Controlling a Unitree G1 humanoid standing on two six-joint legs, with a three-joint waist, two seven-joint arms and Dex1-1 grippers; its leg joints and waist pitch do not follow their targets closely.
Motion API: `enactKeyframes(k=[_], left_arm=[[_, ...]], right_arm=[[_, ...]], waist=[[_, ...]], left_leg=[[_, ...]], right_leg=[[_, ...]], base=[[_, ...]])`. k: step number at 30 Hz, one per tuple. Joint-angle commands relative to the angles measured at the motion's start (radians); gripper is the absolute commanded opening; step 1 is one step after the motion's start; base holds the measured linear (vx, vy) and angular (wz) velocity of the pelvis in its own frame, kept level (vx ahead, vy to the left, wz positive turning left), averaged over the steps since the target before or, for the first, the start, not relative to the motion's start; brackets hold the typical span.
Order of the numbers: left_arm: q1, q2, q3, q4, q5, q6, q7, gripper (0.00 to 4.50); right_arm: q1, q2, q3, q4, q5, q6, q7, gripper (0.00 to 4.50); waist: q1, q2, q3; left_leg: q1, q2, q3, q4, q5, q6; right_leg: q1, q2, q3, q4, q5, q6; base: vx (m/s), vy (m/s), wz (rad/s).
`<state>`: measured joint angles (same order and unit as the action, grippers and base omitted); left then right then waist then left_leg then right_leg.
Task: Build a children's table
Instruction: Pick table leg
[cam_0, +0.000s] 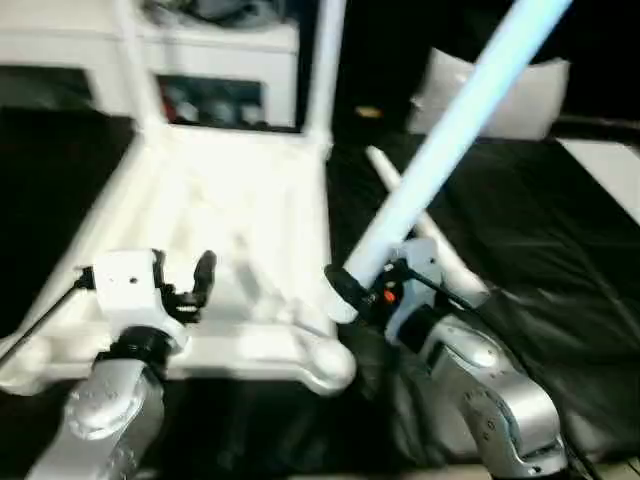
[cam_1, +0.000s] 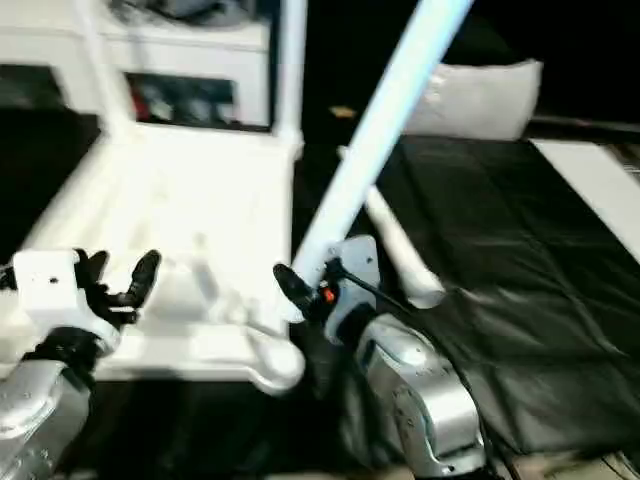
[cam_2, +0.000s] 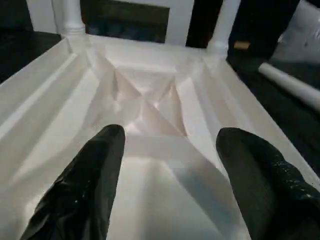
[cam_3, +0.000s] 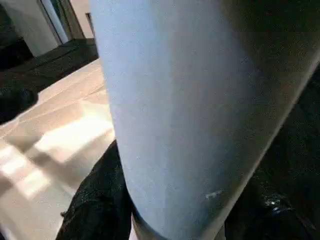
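— What do the right fingers (cam_3: 95, 200) have?

— They're closed round the thick end of a leg (cam_0: 450, 130), which slants up and away from the right gripper (cam_0: 350, 290), just off the top's (cam_0: 230, 210) near right corner socket (cam_0: 325, 362).

— And the left?

— The left gripper (cam_0: 190, 280) hangs open, holding nothing, fingers (cam_2: 90, 175) spread over the ribbed underside near the top's front edge.

— Other legs?

— Two stand in the far corners; another leg (cam_0: 425, 235) lies on the black bench (cam_0: 540, 230), right of the top.
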<state>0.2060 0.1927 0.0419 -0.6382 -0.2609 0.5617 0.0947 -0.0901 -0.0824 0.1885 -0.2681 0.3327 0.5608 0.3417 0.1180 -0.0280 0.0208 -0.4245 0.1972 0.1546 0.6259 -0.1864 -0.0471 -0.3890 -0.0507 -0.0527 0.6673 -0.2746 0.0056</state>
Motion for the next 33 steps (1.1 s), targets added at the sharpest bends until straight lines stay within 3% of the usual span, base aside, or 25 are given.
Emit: enactKeyframes(k=[1, 3, 7, 8, 9, 10, 11, 12, 13, 14, 16, 18, 20, 21, 22, 23, 24, 25, 26, 28, 29, 30, 31, 32, 33], left_arm=[[0.013, 0.006, -0.01, -0.025, 0.019, -0.002, 0.007, 3.32], [0.014, 0.015, -0.013, -0.03, 0.03, -0.005, 0.003, 3.32], [0.015, 0.022, -0.02, -0.037, 0.043, 0.001, 0.006, 3.32], [0.015, 0.019, -0.024, -0.039, 0.049, -0.004, 0.006, 3.32], [0.015, 0.018, -0.025, -0.04, 0.05, -0.005, 0.006, 3.32], [0.017, 0.0, -0.021, -0.04, 0.041, -0.005, 0.006, 3.32], [0.022, -0.023, -0.009, -0.041, 0.018, 0.004, 0.008, 3.32], [0.023, -0.026, -0.004, -0.041, 0.018, 0.011, 0.01, 3.32], [0.023, -0.026, -0.004, -0.041, 0.018, 0.012, 0.01, 3.32], [0.024, -0.025, -0.001, -0.04, 0.02, 0.017, 0.011, 3.32], [0.021, -0.01, -0.001, -0.037, 0.044, 0.02, 0.013, 3.32], [0.017, 0.003, 0.005, -0.036, 0.058, 0.012, 0.008, 3.32], [0.013, 0.006, 0.012, -0.032, 0.056, 0.01, 0.005, 3.32], [0.002, 0.014, 0.023, -0.021, 0.059, 0.008, -0.014, 3.32], [0.002, 0.014, 0.023, -0.021, 0.059, 0.008, -0.014, 3.32], [-0.012, 0.025, 0.027, -0.007, 0.065, 0.013, -0.031, 3.32], [-0.012, 0.025, 0.027, -0.007, 0.065, 0.013, -0.031, 3.32], [-0.018, 0.032, 0.022, 0.001, 0.064, 0.003, -0.046, 3.32], [-0.023, 0.041, 0.008, 0.012, 0.064, 0.002, -0.059, 3.32], [-0.033, 0.058, -0.025, 0.035, 0.051, -0.012, -0.105, 3.32], [-0.033, 0.058, -0.025, 0.035, 0.051, -0.012, -0.105, 3.32], [-0.037, 0.063, -0.035, 0.041, 0.045, -0.015, -0.122, 3.32], [-0.041, 0.066, -0.046, 0.049, 0.043, -0.023, -0.136, 3.32], [-0.049, 0.061, -0.051, 0.061, 0.034, -0.024, -0.145, 3.32], [-0.049, 0.061, -0.051, 0.061, 0.034, -0.024, -0.145, 3.32]], right_arm=[[-0.008, -0.017, -0.001, 0.002, -0.007, -0.024, 0.022, 1.9], [-0.013, -0.031, 0.001, -0.003, 0.001, -0.004, 0.034, 1.9], [-0.014, -0.035, -0.002, -0.011, 0.013, 0.008, 0.041, 1.9], [-0.017, -0.035, -0.001, -0.011, 0.015, 0.008, 0.047, 1.9], [-0.017, -0.035, -0.001, -0.011, 0.015, 0.007, 0.048, 1.9], [-0.024, -0.041, 0.012, -0.005, 0.01, -0.001, 0.066, 1.9], [-0.03, -0.044, 0.023, 0.002, 0.007, -0.007, 0.079, 1.9], [-0.037, -0.048, 0.031, 0.009, 0.002, -0.015, 0.091, 1.9], [-0.038, -0.048, 0.032, 0.01, 0.002, -0.015, 0.092, 1.9], [-0.043, -0.051, 0.038, 0.016, -0.001, -0.023, 0.098, 1.9], [-0.052, -0.051, 0.043, 0.026, -0.005, -0.03, 0.105, 1.9], [-0.061, -0.054, 0.044, 0.035, -0.008, -0.04, 0.113, 1.9], [-0.061, -0.053, 0.039, 0.039, -0.008, -0.048, 0.113, 1.9], [-0.053, -0.027, -0.001, 0.043, 0.011, -0.055, 0.084, 1.9], [-0.053, -0.027, -0.001, 0.043, 0.011, -0.055, 0.084, 1.9], [-0.043, -0.011, -0.031, 0.042, 0.014, -0.06, 0.049, 1.9], [-0.043, -0.011, -0.031, 0.042, 0.014, -0.06, 0.049, 1.9], [-0.035, -0.01, -0.039, 0.037, 0.01, -0.073, 0.038, 1.9], [-0.023, -0.015, -0.047, 0.027, -0.007, -0.104, 0.026, 1.9], [0.006, -0.017, -0.083, -0.009, -0.007, -0.136, 0.009, 1.9], [0.006, -0.017, -0.083, -0.009, -0.007, -0.136, 0.009, 1.9], [0.014, -0.019, -0.094, -0.021, -0.008, -0.14, 0.002, 1.9], [0.02, -0.02, -0.108, -0.034, 0.005, -0.133, 0.002, 1.9], [0.022, -0.024, -0.119, -0.045, 0.008, -0.126, -0.002, 1.9], [0.022, -0.024, -0.119, -0.045, 0.008, -0.126, -0.002, 1.9]], waist=[[0.037, -0.023, -0.025], [0.042, -0.008, -0.014], [0.011, 0.031, 0.001], [-0.008, 0.05, 0.001], [0.007, 0.076, -0.011], [-0.017, 0.061, -0.011], [-0.014, 0.058, -0.008], [0.009, 0.013, 0.007], [0.021, -0.005, 0.011], [0.0, -0.021, 0.019], [0.011, -0.034, 0.001], [0.019, -0.018, -0.006], [0.028, 0.011, -0.016], [0.005, 0.083, -0.026], [-0.04, 0.108, -0.028], [-0.039, 0.085, -0.04], [-0.009, 0.087, -0.037], [0.002, 0.084, -0.033], [0.011, 0.087, -0.029], [0.031, -0.012, -0.027], [0.059, 0.018, 0.001], [0.063, 0.011, -0.01], [0.047, 0.05, 0.003], [0.037, 0.071, 0.001], [-0.006, 0.097, 0.015]], left_leg=[[0.023, -0.007, -0.007, -0.052, -0.12, 0.0], [0.038, 0.002, -0.006, -0.067, -0.164, -0.05], [0.1, 0.032, -0.043, -0.104, -0.499, -0.136], [0.101, 0.116, -0.104, -0.168, -0.607, -0.118], [0.029, 0.102, -0.197, -0.246, -0.734, -0.076], [0.055, 0.072, -0.236, -0.219, -0.652, 0.004], [0.029, 0.027, -0.225, -0.207, -0.603, 0.021], [-0.029, -0.072, -0.162, -0.134, -0.482, -0.029], [0.02, -0.078, -0.133, -0.019, -0.379, -0.024], [0.015, -0.077, -0.113, 0.143, -0.091, -0.012], [-0.059, -0.054, -0.108, 0.184, -0.152, -0.014], [-0.043, -0.01, -0.117, 0.157, -0.189, 0.004], [-0.026, 0.019, -0.118, 0.101, -0.152, 0.045], [0.076, 0.027, -0.104, -0.041, 0.003, 0.145], [0.166, 0.014, -0.137, -0.087, 0.157, 0.345], [0.178, 0.027, -0.149, -0.07, 0.25, 0.398], [0.139, 0.045, -0.126, -0.058, 0.416, 0.445], [0.094, 0.049, -0.109, -0.071, 0.471, 0.479], [0.073, 0.05, -0.089, -0.078, 0.406, 0.451], [0.052, -0.008, -0.08, -0.039, -0.065, 0.238], [0.047, -0.018, -0.092, 0.038, -0.172, 0.153], [0.054, -0.014, -0.113, 0.07, -0.153, 0.084], [0.068, -0.006, -0.131, 0.031, -0.162, -0.001], [0.086, 0.018, -0.132, -0.01, -0.275, -0.02], [0.079, 0.069, -0.164, -0.097, -0.648, -0.098]], right_leg=[[0.036, -0.132, 0.08, -0.15, -0.274, 0.077], [0.019, -0.11, 0.078, -0.179, -0.583, 0.131], [-0.005, -0.027, -0.008, -0.191, -0.563, 0.048], [0.024, -0.018, -0.019, -0.139, -0.359, -0.007], [0.086, 0.003, -0.043, 0.001, -0.137, -0.079], [0.054, 0.0, -0.02, 0.007, -0.118, -0.119], [0.068, -0.024, -0.003, -0.025, -0.127, -0.148], [0.082, -0.136, 0.018, -0.137, -0.446, -0.142], [0.05, -0.218, 0.021, -0.224, -0.734, -0.119], [0.035, -0.276, 0.019, -0.286, -0.935, -0.054], [0.122, -0.352, 0.01, -0.219, -0.627, 0.051], [0.156, -0.393, -0.017, -0.221, -0.3, -0.091], [0.184, -0.373, -0.052, -0.225, -0.146, -0.195], [0.136, -0.175, -0.086, -0.14, -0.106, -0.232], [-0.002, 0.002, -0.122, 0.058, -0.127, -0.115], [-0.039, -0.001, -0.096, 0.083, -0.142, -0.048], [-0.086, -0.009, -0.071, 0.128, -0.11, 0.033], [-0.076, -0.011, -0.061, 0.14, -0.076, 0.069], [-0.066, -0.014, -0.054, 0.125, -0.046, 0.055], [0.0, -0.147, 0.091, -0.071, -0.073, 0.033], [-0.004, -0.263, 0.159, -0.14, -0.272, -0.027], [0.018, -0.292, 0.163, -0.155, -0.365, -0.092], [0.01, -0.184, 0.08, -0.149, -0.505, -0.137], [-0.004, -0.131, 0.068, -0.138, -0.473, -0.132], [-0.008, -0.065, 0.035, -0.084, -0.331, -0.084]], base=[[-0.118, -0.157, -0.06], [-0.108, -0.136, -0.01], [-0.112, -0.042, 0.0], [-0.078, 0.007, 0.03], [-0.055, 0.003, 0.25], [-0.055, 0.003, 0.25], [-0.031, -0.032, 0.43], [-0.111, -0.026, 0.41], [-0.111, -0.026, 0.41], [-0.109, 0.013, 0.34], [0.014, 0.031, 0.29], [0.018, 0.089, 0.51], [0.016, 0.145, 0.56], [0.016, 0.239, 0.42], [0.016, 0.239, 0.42], [0.008, 0.231, 0.22], [0.013, 0.184, 0.11], [0.013, 0.184, 0.11], [-0.029, 0.164, 0.0], [-0.053, 0.13, -0.06], [-0.067, 0.127, -0.02], [-0.083, 0.133, -0.03], [-0.083, 0.133, -0.03], [-0.113, 0.116, 0.01], [-0.113, 0.119, 0.03]])
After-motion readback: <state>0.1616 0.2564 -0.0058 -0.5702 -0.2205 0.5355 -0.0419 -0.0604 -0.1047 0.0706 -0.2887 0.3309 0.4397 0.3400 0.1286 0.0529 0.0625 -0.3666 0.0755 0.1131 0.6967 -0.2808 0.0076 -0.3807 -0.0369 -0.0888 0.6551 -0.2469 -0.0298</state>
